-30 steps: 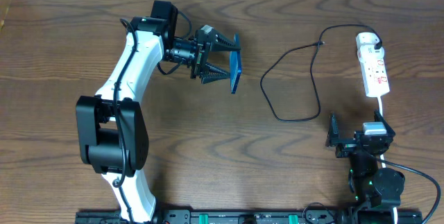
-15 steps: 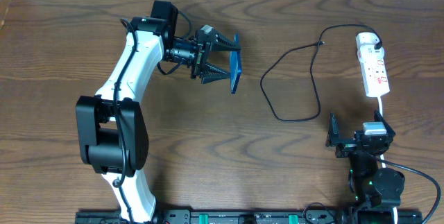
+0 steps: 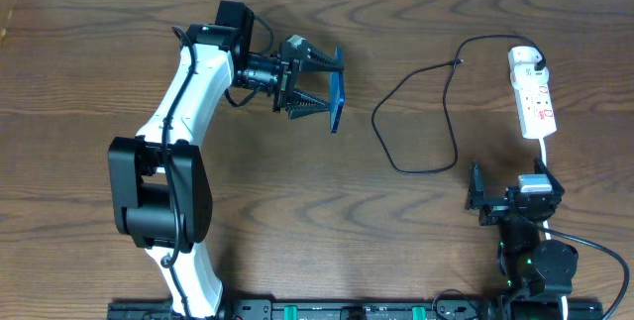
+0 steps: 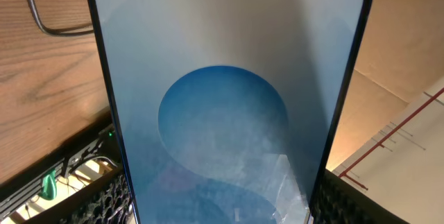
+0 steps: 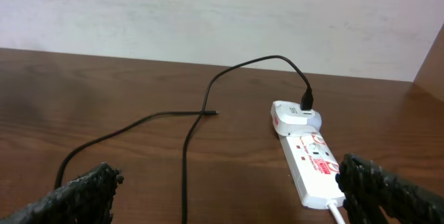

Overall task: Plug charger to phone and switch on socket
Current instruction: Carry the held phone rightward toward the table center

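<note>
Dark wood tabletop (image 3: 297, 221), pale wall (image 5: 208, 9) beyond. Here the left pincer (image 3: 327, 84) grips the phone (image 3: 336, 107), screen toward its own camera. The charger (image 3: 454, 112) tip lies well to the phone's right — nearer the gaping, empty right pincer (image 5: 229, 172) and the socket (image 3: 535, 97). We expect that arm to fetch it.

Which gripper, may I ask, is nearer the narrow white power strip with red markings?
Right: the right gripper sits near the power strip; the left gripper, holding the blue-screened phone, is far across the table.
</note>
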You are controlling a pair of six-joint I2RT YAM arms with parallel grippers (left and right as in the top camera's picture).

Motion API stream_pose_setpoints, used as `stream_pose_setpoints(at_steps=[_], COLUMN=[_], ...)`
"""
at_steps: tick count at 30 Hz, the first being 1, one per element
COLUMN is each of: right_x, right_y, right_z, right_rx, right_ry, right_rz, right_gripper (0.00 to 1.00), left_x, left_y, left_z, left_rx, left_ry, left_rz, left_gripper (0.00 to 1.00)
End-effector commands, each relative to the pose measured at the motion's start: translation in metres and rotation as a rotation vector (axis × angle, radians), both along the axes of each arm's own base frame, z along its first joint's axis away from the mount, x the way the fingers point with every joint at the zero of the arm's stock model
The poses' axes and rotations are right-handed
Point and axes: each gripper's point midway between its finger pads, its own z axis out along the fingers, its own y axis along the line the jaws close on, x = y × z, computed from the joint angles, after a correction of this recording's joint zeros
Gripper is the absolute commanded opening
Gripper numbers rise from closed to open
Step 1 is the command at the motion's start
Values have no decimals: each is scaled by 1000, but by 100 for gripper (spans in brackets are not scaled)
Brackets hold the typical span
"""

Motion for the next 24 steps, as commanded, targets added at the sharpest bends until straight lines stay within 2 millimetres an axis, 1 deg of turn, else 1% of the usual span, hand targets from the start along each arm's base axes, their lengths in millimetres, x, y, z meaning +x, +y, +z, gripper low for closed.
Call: stream_pose_setpoints(at_steps=[1,5,10,11,14,20,24], right_x=[0,0,0,0,0,0,0], right_y=[1,1,1,1,1,1,1], right_z=[-1,-1,-1,-1,-1,-1,-1], right_rx=[11,11,11,11,11,11,11], right_ry=[0,0,0,0,0,0,0], right_rz=[3,3,3,3,3,3,3], right_gripper=[99,99,99,99,99,99,99], left_x=[-4,-4,-4,-4,-4,-3,-3], left_y=[0,0,0,0,0,1,1], left_z=[23,23,23,23,23,17,16], left_rx=[-60,-53,-48,-47,-42,-8,-5], left_ry=[-18,46,77,88,133,133,132], left_rz=[-4,6,12,13,21,29,30], left_gripper=[72,72,72,66,65,64,65])
